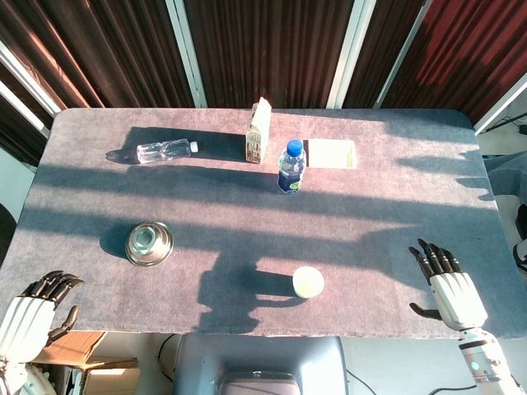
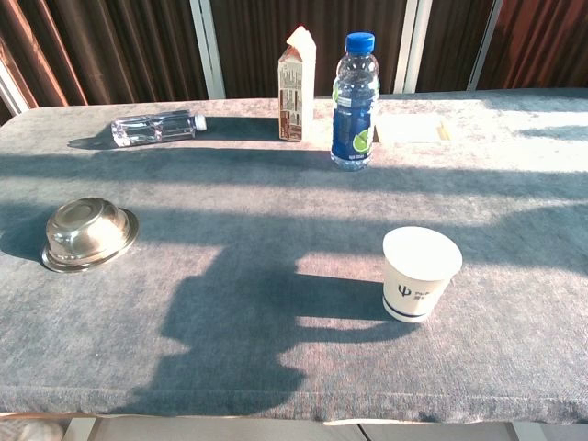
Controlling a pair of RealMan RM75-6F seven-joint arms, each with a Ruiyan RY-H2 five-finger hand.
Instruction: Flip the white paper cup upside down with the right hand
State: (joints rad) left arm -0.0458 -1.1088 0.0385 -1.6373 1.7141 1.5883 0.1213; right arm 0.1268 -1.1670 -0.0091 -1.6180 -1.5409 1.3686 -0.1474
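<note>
While sunlight stripes the grey felt-covered bench (image 1: 90,239), the white paper cup (image 2: 420,273) stands on it near the front edge, its wider end uppermost and open, a small dark logo and a thin dark band printed low on its tapered wall. Behind the cup, a clear plastic bottle with a blue cap and blue label (image 2: 355,102) stands upright, with a small gable-topped carton (image 2: 297,84) just to that bottle's left and a pale flat sheet (image 2: 410,129) to its right. Farther left of the cup, a shiny steel bowl (image 2: 89,234) rests upside down, and a clear bottle with a white cap (image 2: 155,128) lies on its side. Well to the cup's right, the right hand (image 1: 446,290) hovers empty, dark fingers extended and spread. The left hand (image 1: 34,309) sits off the bench's front corner, fingers loosely bent, holding nothing.
</note>
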